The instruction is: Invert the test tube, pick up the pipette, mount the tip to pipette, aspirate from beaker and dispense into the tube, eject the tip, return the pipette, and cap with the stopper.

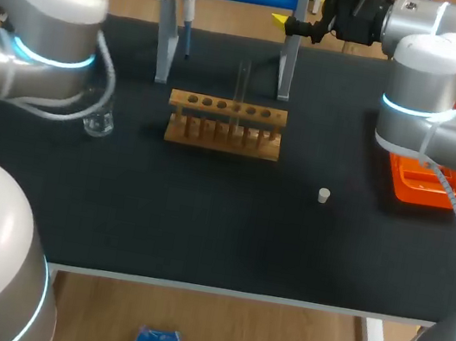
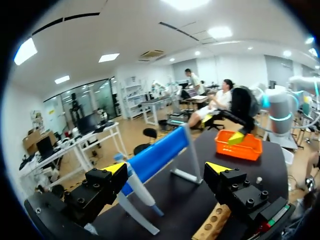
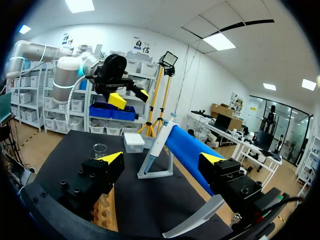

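The beaker [image 1: 98,123] is seen by the left edge of the table [image 1: 199,236], the left gripper [image 2: 167,169] is held wide and empty beside the pipette [image 1: 188,6] at the far edge, the test tube [image 1: 241,85] is stood in the rack [image 1: 225,124], the right gripper [image 3: 162,159] is spread equally wide, and the stopper [image 1: 324,195] is laid right of centre.

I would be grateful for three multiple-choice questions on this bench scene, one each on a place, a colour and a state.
1. Where is the stopper? A in the beaker; B on the black mat, right of the wooden rack; C on the test tube.
2. What colour is the tray? A orange; B green; C white.
3. The pipette is: A hanging on its stand; B lying flat on the mat; C standing in the rack.
Answers: 1 B, it lies alone on the mat; 2 A, its walls are bright orange; 3 A, it hangs upright from the stand's bar.
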Controlling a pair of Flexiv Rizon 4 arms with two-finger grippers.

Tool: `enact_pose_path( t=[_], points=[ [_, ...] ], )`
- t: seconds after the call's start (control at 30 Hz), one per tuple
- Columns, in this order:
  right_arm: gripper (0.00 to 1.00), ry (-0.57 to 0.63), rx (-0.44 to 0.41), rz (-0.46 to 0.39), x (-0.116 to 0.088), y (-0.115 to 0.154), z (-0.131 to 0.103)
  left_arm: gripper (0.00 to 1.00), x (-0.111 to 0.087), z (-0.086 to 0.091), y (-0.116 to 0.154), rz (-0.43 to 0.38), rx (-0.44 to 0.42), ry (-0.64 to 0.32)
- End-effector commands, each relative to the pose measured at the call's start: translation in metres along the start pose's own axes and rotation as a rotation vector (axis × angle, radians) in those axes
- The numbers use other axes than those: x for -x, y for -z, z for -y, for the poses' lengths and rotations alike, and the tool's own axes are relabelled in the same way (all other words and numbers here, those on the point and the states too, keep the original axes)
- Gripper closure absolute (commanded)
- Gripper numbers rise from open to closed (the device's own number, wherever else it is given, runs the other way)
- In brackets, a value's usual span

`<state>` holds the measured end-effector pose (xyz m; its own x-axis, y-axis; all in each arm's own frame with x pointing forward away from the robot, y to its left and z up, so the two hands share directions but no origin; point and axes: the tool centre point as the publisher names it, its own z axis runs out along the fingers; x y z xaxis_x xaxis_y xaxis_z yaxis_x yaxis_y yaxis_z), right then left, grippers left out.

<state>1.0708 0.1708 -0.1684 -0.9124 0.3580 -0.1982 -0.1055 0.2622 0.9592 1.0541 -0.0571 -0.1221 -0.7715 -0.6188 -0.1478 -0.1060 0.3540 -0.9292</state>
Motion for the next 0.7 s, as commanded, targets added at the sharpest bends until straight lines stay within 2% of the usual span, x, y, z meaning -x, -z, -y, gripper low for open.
enact_pose_path(
  t=[0.03, 0.57, 0.6, 0.7],
  points=[
    [0.00, 0.001, 0.000, 0.000, 0.000, 0.001, 0.000, 0.00, 0.001, -0.005, 0.024, -0.729, -0.171, -0.133],
    [0.00, 0.001, 0.000, 0.000, 0.000, 0.001, 0.000, 0.00, 0.001, -0.005, 0.024, -0.729, -0.171, -0.133],
    [0.00, 0.001, 0.000, 0.000, 0.000, 0.001, 0.000, 0.00, -0.007, -0.002, 0.023, -0.765, -0.147, -0.151],
    [0.00, 0.001, 0.000, 0.000, 0.000, 0.001, 0.000, 0.00, -0.032, 0.012, 0.032, -0.755, -0.077, -0.166]
  ],
)
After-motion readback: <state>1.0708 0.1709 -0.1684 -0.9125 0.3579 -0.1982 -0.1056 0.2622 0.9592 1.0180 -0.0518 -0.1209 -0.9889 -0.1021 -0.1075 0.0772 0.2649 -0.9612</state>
